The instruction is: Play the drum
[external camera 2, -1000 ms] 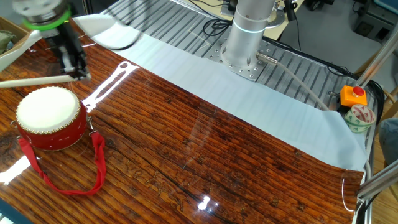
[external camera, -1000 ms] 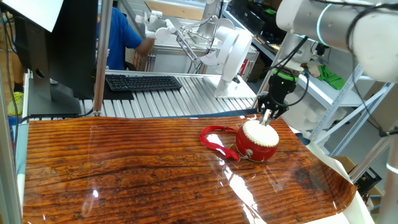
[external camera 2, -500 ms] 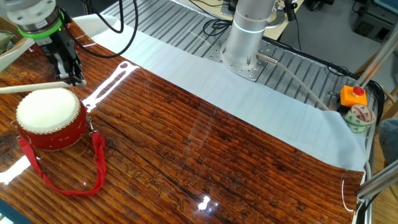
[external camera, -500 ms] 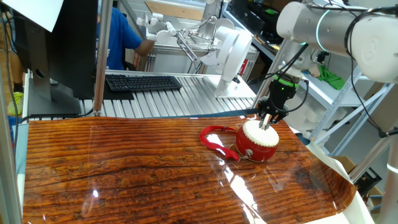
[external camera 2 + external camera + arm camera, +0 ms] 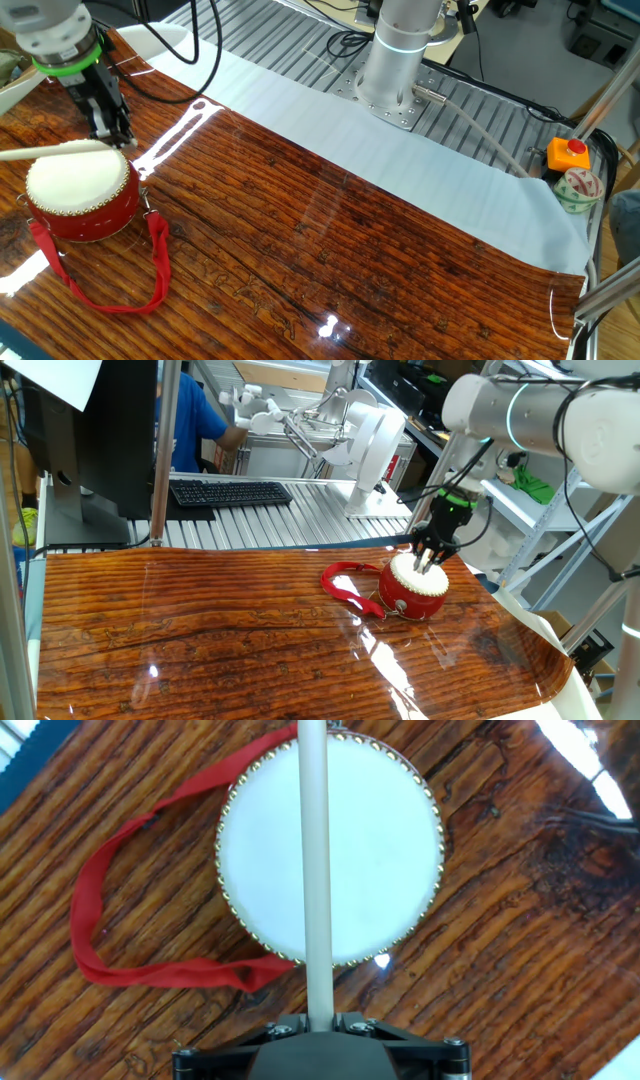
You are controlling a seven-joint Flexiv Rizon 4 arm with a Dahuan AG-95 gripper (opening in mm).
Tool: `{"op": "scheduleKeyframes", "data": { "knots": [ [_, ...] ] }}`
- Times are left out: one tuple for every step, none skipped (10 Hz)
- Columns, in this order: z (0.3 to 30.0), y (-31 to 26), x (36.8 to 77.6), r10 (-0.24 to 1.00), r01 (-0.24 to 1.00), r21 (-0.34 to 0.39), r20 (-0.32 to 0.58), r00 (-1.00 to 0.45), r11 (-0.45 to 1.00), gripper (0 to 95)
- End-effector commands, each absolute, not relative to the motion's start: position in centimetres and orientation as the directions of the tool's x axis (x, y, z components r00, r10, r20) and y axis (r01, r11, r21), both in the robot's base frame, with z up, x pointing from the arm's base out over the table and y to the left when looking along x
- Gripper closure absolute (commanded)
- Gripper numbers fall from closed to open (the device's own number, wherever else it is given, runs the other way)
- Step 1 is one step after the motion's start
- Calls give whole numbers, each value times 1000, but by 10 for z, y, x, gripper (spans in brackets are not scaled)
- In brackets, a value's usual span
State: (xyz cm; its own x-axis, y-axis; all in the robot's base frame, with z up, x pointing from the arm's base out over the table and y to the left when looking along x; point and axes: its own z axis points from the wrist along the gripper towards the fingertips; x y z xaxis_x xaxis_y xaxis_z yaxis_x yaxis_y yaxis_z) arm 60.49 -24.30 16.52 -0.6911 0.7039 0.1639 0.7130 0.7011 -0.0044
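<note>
The small red drum [image 5: 414, 588] with a cream-white head stands on the wooden table, also in the other fixed view [image 5: 78, 188] and in the hand view [image 5: 330, 848]. Its red ribbon strap [image 5: 110, 910] trails off to one side [image 5: 120, 285]. My gripper [image 5: 428, 554] is shut on a pale drumstick [image 5: 314, 870] that is held above the drum head. In the other fixed view the gripper [image 5: 110, 132] is at the drum's far rim and the stick [image 5: 45, 151] is still above the head.
The arm's base [image 5: 400, 60] stands on a slatted metal platform behind the table. An orange button box [image 5: 567, 155] and a cup [image 5: 576, 190] sit at the right. A keyboard [image 5: 230, 492] and a person [image 5: 195, 420] are beyond the table.
The gripper has come down towards the drum, and the stick has come closer to the head but is still above it.
</note>
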Motion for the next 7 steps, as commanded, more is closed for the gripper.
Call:
{"op": "scheduleKeyframes", "data": {
  "knots": [
    [161, -243, 604, 702, 712, 2, 159, -694, 703, 950],
    [154, -243, 604, 704, 714, 10, 156, -693, 700, 950],
    [147, -243, 603, 704, 715, 18, 153, -693, 699, 950],
    [142, -243, 602, 704, 715, 26, 154, -693, 698, 950],
    [138, -243, 601, 705, 716, 31, 152, -693, 698, 950],
    [135, -243, 601, 705, 716, 33, 150, -693, 697, 950],
    [134, -243, 601, 705, 716, 35, 151, -693, 697, 950]
  ]
}}
